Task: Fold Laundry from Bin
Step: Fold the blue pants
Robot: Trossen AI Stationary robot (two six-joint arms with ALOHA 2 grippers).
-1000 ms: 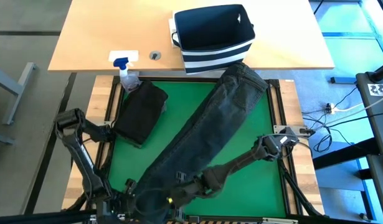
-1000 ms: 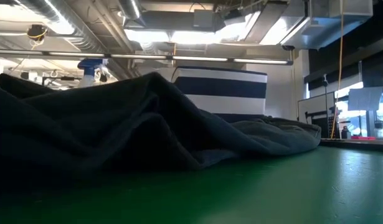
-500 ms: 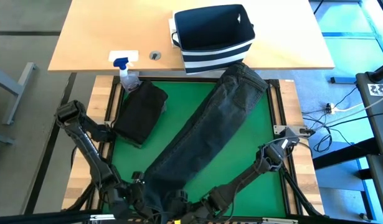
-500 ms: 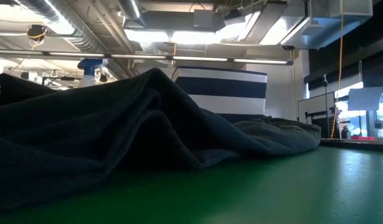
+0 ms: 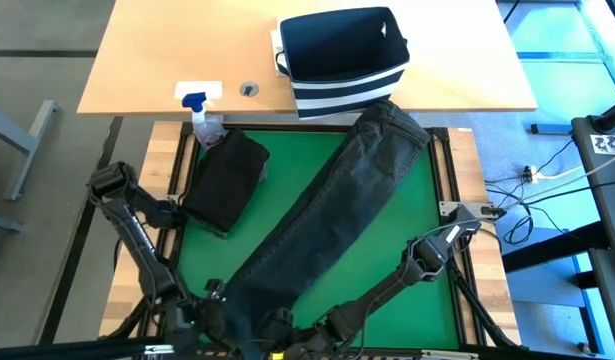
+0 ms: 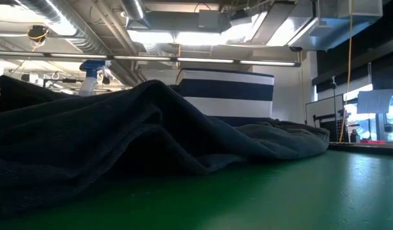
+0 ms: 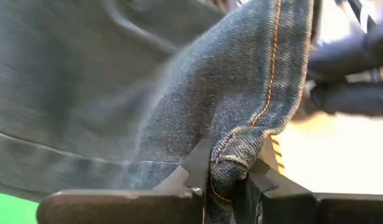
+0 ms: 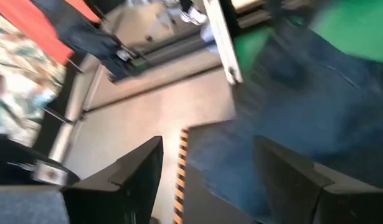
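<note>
A long pair of dark jeans (image 5: pixel 332 210) lies slantwise across the green mat (image 5: pixel 407 240), one end up by the bin (image 5: pixel 342 58) at the far edge, the other end down at the near edge where both arms meet.

The left gripper (image 7: pixel 225 177) has that near end. In the left wrist view its two dark fingers (image 7: pixel 194 171) are pinched close on a folded seam of the denim, the orange stitching running right between them, and the cloth drapes away past them. In the high view this gripper (image 5: pixel 215 300) sits at the near left corner of the mat, right at the edge of the jeans.

The right gripper (image 8: pixel 207 180) is just beside it along the near edge, low at the bottom of the high view (image 5: pixel 279 328). Its fingers (image 8: pixel 138 171) stand wide apart with nothing between them; blue denim lies just beyond them, near but not gripped.

From table height the jeans (image 6: pixel 119 140) rise in a dark hump close to the camera, with the striped bin (image 6: pixel 225 96) behind.

A folded black garment (image 5: pixel 225 180) rests on the left side of the mat, apart from the jeans. A spray bottle (image 5: pixel 202 118) stands just beyond it, at the far left corner of the mat.
</note>
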